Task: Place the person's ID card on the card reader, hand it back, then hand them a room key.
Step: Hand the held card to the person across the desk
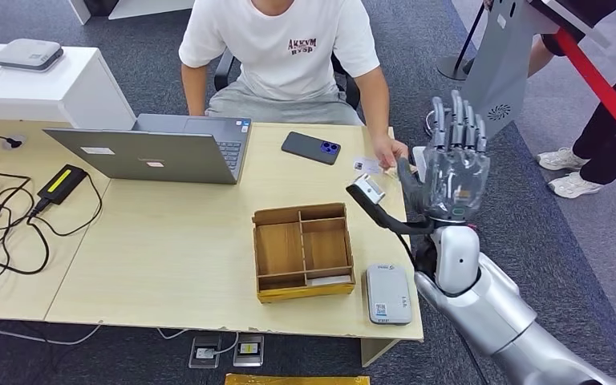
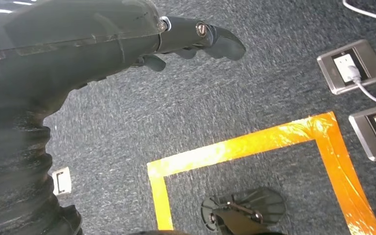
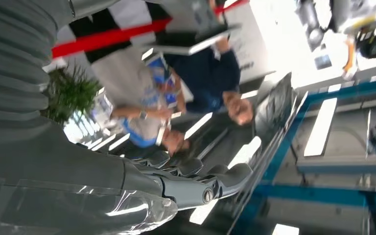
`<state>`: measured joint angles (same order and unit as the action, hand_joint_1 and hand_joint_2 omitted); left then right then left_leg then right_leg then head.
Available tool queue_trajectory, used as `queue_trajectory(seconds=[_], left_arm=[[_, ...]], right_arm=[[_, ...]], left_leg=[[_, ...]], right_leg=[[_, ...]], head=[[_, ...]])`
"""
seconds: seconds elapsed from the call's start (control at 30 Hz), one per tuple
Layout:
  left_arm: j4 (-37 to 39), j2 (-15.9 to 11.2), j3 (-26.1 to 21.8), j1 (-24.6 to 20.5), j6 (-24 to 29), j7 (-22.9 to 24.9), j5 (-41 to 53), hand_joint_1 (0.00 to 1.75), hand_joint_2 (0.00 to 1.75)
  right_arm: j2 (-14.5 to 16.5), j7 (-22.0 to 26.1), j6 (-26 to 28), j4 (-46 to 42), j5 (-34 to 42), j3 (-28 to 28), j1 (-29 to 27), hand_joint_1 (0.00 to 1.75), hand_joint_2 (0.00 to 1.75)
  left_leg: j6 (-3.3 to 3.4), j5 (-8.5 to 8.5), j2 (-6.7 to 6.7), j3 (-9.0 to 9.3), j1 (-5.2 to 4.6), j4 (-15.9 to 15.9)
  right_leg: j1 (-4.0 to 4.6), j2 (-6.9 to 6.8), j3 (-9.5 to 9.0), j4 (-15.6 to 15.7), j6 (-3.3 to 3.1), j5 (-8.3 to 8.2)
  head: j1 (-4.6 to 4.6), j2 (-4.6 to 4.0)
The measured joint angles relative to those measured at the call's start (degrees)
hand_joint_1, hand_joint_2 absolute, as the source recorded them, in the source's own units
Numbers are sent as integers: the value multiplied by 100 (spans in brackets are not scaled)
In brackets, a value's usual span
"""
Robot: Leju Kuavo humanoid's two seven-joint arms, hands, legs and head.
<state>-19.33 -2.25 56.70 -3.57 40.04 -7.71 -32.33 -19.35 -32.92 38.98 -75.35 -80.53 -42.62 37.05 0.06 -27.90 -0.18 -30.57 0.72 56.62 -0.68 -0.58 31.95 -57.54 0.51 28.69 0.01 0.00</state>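
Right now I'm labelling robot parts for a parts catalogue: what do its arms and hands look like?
The right arm is glossy silver with a white wrist section. The right hand has a clear, see-through palm shell over grey metal, and dark grey segmented fingers. The left hand shows a dark shell, a grey ribbed cover behind it and a dark grey finger with a screw.

Wooden table (image 1: pixel 168 249): laptop (image 1: pixel 160 148), phone (image 1: pixel 310 147), divided box (image 1: pixel 302 249), card reader (image 1: pixel 388 293), ID card (image 1: pixel 365 166)
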Motion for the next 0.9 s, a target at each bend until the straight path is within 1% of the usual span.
queue_trajectory(seconds=[0.07,0.17,0.23,0.33,0.47,0.6,0.7,0.73,0.8,0.9], left_arm=[[41,7,-88,13,0,-25,58,0,175],[102,33,-241,22,1,-48,147,0,175],[148,54,-361,32,2,-48,203,0,175],[210,105,-563,36,1,-46,277,0,175],[298,184,-852,31,2,-56,348,0,175],[374,282,-1157,22,2,-116,487,0,175],[424,360,-1393,22,2,-132,662,0,175],[435,380,-1467,24,2,-131,747,0,175],[450,427,-1649,24,2,-119,979,0,175],[461,497,-1961,30,2,-67,1260,0,175]], right_arm=[[-292,-137,-25,-410,-428,359,-386,0,175],[-688,-205,-24,-957,-677,902,-998,0,175],[-940,-232,-9,-1326,-689,1320,-1413,0,175],[-1235,-253,3,-1732,-585,2002,-2054,0,175],[-1477,-255,16,-2099,-397,2861,-2747,0,175],[-1510,-248,17,-2250,-150,3576,-3308,0,175],[-1453,-186,17,-2273,96,4074,-3636,0,175],[-1412,-90,17,-2269,203,4216,-3697,0,175],[-1246,325,17,-2237,475,4544,-3812,0,175],[-827,1157,16,-2122,801,5133,-3924,0,175]], left_leg=[[1,-1,2,2,0,0],[1,-1,3,2,-1,0],[4,-3,3,1,-1,0],[11,-8,3,0,-2,0],[13,-9,11,-1,-3,0],[13,-10,12,0,-4,0],[14,-10,12,-5,-4,0],[13,-10,15,-4,-4,-1],[13,-10,19,-2,-4,-1],[14,-10,18,-2,-3,-1]], right_leg=[[0,1,-2,1,1,-1],[-2,0,-2,1,3,-2],[-2,0,-3,2,3,-2],[-2,-1,-4,2,3,-2],[-4,4,-1,3,3,-2],[-4,8,-2,3,3,-2],[-5,5,0,2,4,-2],[-4,10,0,2,4,-2],[-4,15,1,2,4,-2],[-4,15,2,2,4,-2]], head=[[-1,0],[-2,0],[1,0],[1,0],[-2,0],[-1,0],[-2,0],[-1,0],[-1,0],[-2,0]])
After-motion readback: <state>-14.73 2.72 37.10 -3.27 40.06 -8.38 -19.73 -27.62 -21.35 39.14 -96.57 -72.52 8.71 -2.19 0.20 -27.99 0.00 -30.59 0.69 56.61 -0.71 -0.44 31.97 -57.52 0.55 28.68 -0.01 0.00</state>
